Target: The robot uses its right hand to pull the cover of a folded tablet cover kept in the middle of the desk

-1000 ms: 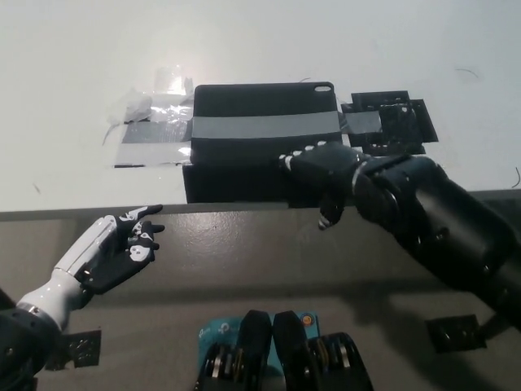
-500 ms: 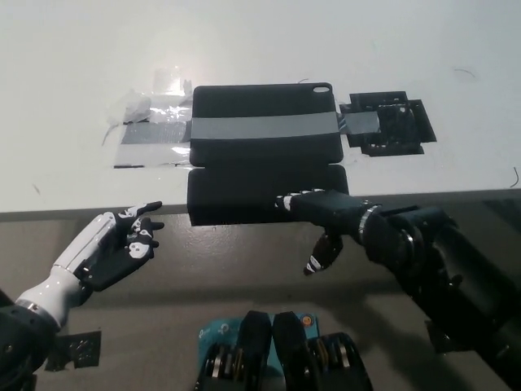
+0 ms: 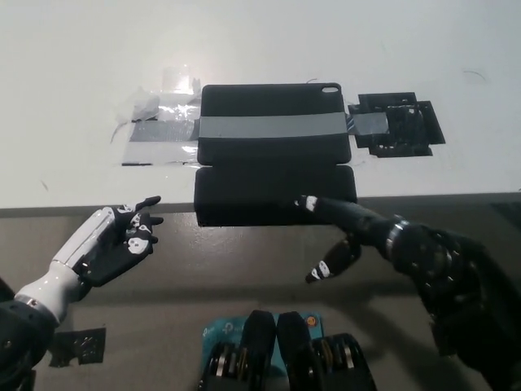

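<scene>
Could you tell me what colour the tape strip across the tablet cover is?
Grey tape strip, on the black tablet cover; head view.

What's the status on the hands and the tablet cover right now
Right hand open, fingertips at flap of tablet cover. Flap overhangs desk edge. Left hand open, idle. Nothing blocking.

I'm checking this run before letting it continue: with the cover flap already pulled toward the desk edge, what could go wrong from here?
1. The opened flap overhangs the desk edge; pulling further may bend it downward or strain the grey tape holding the tablet cover.
2. The right hand, open, appears to touch the flap only with fingertips, so it could slip off.
3. The left hand is held open in front of the edge, not steadying anything.
</scene>
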Controlling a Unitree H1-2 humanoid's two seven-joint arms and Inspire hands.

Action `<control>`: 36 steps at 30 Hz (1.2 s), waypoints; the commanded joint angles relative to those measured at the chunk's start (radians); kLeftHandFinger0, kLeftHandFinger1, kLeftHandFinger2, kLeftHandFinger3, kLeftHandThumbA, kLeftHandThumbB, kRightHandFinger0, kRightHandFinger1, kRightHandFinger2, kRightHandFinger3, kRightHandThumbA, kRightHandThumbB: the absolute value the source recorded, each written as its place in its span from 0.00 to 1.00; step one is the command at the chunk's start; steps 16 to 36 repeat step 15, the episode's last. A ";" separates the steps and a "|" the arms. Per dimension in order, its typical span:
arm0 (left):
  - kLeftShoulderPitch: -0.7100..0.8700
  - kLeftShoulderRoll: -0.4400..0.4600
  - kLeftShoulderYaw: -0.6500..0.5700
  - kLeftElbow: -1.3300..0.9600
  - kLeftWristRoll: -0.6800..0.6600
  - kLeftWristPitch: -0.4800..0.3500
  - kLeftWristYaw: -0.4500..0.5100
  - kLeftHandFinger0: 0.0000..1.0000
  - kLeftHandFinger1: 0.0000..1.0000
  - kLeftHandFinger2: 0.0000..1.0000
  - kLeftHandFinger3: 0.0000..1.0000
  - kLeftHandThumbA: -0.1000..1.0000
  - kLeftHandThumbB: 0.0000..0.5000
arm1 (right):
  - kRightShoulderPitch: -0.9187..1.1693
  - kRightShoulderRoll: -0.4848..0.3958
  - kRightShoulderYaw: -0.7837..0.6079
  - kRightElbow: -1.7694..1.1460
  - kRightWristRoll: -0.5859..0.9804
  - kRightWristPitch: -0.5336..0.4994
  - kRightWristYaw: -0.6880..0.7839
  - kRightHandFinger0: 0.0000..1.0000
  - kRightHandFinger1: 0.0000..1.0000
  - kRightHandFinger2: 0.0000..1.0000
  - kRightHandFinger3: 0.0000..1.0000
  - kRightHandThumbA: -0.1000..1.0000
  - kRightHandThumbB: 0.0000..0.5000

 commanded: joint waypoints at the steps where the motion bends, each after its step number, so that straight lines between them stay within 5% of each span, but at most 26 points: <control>1: -0.017 0.034 0.015 0.004 -0.001 -0.002 -0.016 0.74 0.83 0.94 1.00 1.00 0.24 | 0.026 -0.023 -0.110 -0.173 0.149 0.027 0.002 1.00 1.00 1.00 1.00 1.00 0.73; 3: -0.017 0.033 0.016 0.008 -0.003 -0.006 -0.017 0.74 0.83 0.94 1.00 1.00 0.25 | 0.038 -0.022 -0.154 -0.225 0.186 0.027 -0.004 1.00 1.00 1.00 1.00 1.00 0.78; 8: -0.008 0.035 0.009 0.006 0.000 0.000 -0.021 0.74 0.83 0.94 1.00 1.00 0.28 | 0.104 -0.024 -0.280 -0.362 0.269 -0.025 -0.059 1.00 1.00 1.00 1.00 1.00 0.68; 15: -0.005 0.031 0.006 0.013 0.002 -0.005 -0.021 0.72 0.81 0.92 1.00 1.00 0.31 | 0.215 -0.008 -0.483 -0.392 0.361 -0.081 -0.167 0.94 0.94 0.95 1.00 1.00 0.38; 36: -0.005 0.031 0.006 0.013 0.002 -0.005 -0.021 0.72 0.81 0.92 1.00 1.00 0.31 | 0.215 -0.008 -0.483 -0.392 0.361 -0.081 -0.167 0.94 0.94 0.95 1.00 1.00 0.38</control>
